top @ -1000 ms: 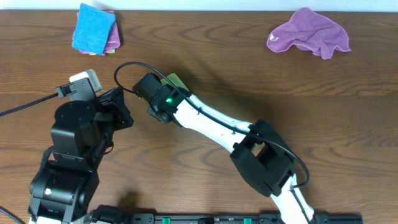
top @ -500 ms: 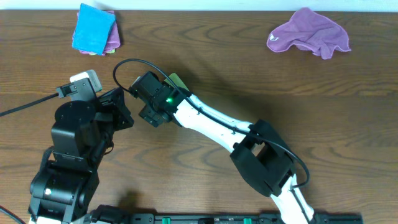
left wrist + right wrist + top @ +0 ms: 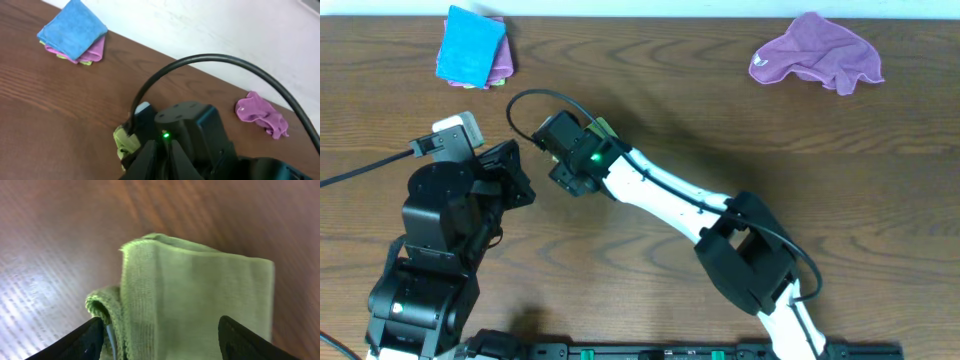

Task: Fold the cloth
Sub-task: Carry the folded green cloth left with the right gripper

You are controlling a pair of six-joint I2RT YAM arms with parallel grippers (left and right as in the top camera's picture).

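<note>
The green cloth (image 3: pixel 200 300) lies folded on the brown table, its doubled edge towards the left in the right wrist view. My right gripper (image 3: pixel 162 342) hangs just over it, open, with one finger off each side of the fold and neither pressing it. From overhead only a corner of the green cloth (image 3: pixel 604 127) peeks out behind the right wrist (image 3: pixel 570 155). My left gripper (image 3: pixel 162 156) is shut on nothing, pointing at the right wrist from close by; the green cloth (image 3: pixel 125 142) shows just left of its fingers.
A stack of folded cloths, blue on top (image 3: pixel 472 47), sits at the far left edge. A crumpled purple cloth (image 3: pixel 817 52) lies at the far right. A black cable (image 3: pixel 535 100) loops above the right wrist. The left arm's base (image 3: pixel 440 230) fills the near left.
The right jaws have gone from shut to open over the green cloth. The right wrist has barely moved. The left arm has not moved.
</note>
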